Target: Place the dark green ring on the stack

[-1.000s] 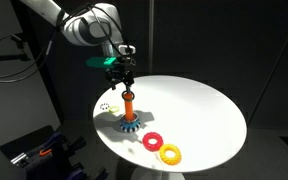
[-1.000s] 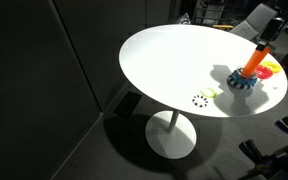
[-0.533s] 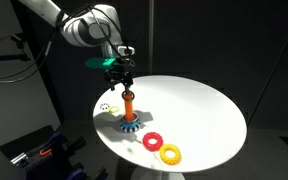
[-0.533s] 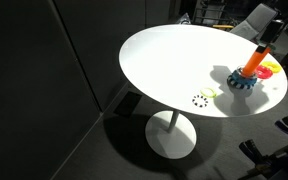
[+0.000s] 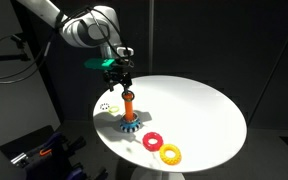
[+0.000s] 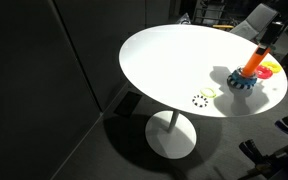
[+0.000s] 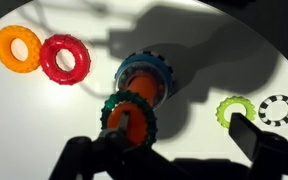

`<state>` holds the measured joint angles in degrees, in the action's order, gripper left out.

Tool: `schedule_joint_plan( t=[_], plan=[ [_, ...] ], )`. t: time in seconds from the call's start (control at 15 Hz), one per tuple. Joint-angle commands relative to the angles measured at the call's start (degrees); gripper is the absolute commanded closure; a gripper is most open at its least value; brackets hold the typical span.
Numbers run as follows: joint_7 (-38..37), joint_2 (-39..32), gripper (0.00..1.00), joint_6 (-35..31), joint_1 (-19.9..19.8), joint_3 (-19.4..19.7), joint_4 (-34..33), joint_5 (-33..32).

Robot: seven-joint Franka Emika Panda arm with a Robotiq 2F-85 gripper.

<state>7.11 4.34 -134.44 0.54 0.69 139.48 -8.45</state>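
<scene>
In the wrist view the dark green ring (image 7: 131, 115) sits round the top of the orange peg (image 7: 134, 100), which rises from the blue toothed ring (image 7: 146, 72). My gripper (image 7: 181, 128) is open, its jaws far apart. One finger (image 7: 119, 135) lies over the ring's hole; whether it touches the ring I cannot tell. The other finger (image 7: 252, 135) stands beside a light green ring. In both exterior views the gripper (image 5: 123, 78) (image 6: 267, 38) hangs just above the stack (image 5: 129, 108) (image 6: 252, 68).
A red ring (image 7: 64, 58) (image 5: 152, 141) and a yellow toothed ring (image 7: 17, 48) (image 5: 170, 154) lie on one side of the stack. A light green toothed ring (image 7: 235, 109) and a pale dotted ring (image 7: 277, 109) (image 6: 199, 99) lie on the other. The round white table (image 5: 204, 110) has its edge close.
</scene>
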Motion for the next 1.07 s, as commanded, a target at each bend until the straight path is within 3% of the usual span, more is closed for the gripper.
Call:
schedule_joint_plan(
  t=[0.0,1.0],
  plan=[
    [0.6,1.5,0.00,0.2,0.0,-0.4,1.0,1.1],
    [0.2,2.1,0.00,0.1,0.4,-1.1,1.9,0.9]
  ],
)
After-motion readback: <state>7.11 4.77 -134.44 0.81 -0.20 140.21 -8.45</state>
